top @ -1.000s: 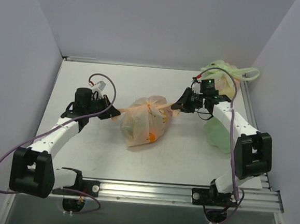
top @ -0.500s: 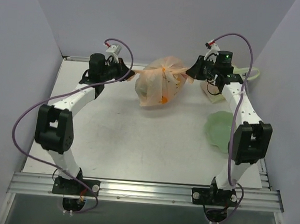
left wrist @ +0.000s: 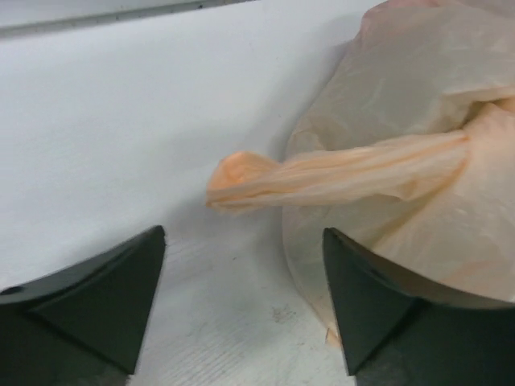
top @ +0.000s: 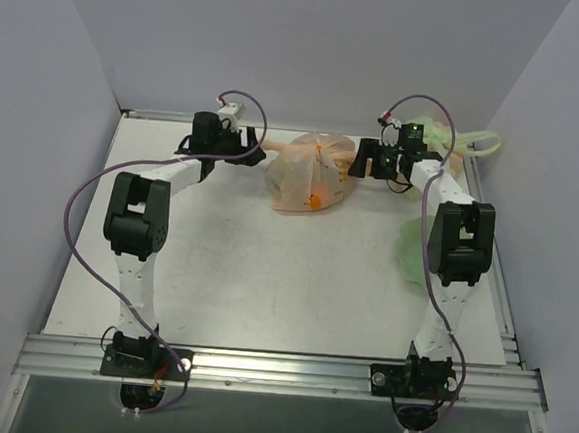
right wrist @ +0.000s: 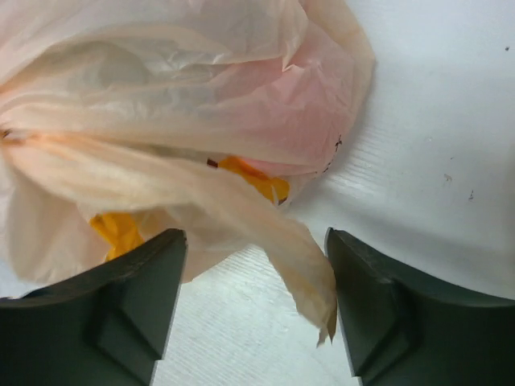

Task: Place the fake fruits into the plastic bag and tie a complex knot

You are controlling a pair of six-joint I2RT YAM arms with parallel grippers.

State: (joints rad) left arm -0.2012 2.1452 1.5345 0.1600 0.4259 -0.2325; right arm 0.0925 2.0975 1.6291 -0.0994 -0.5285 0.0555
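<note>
The peach plastic bag [top: 308, 173] lies at the back middle of the table, its mouth twisted into a knot [top: 318, 151]. Orange printed marks [right wrist: 119, 229] show on the film; the fruits are hidden inside. My left gripper [top: 259, 155] stands open just left of the bag. One twisted handle end [left wrist: 241, 173] lies loose ahead of the left gripper [left wrist: 243, 235]. My right gripper [top: 359, 165] is open on the bag's right side. The other handle end [right wrist: 302, 261] droops freely between the right gripper's [right wrist: 256, 237] spread fingers.
A pale green bag [top: 434, 138] with a green handle loop [top: 481, 143] sits in the back right corner. A light green plate [top: 415, 252] lies by the right arm. Grey walls close in the back and sides.
Both arms carried the bag by its handle ends from mid-table to the back. Both grippers then opened and let the ends go; the bag now rests on the table.
</note>
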